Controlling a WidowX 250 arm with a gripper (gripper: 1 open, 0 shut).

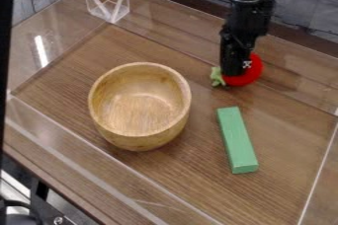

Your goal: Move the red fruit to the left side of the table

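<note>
Where jaws hang, strawberry (247, 72) sits between.

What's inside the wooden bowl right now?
Nothing shows inside the wooden bowl; its pale bottom is in plain view. The table directly underneath is covered by the bowl, so that part can't be seen.

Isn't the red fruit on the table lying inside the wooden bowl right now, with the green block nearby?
Not quite: the red fruit isn't inside the wooden bowl. The current camera view shows it outside, beyond the bowl's rim, at the gripper. The green block is indeed nearby.
</note>
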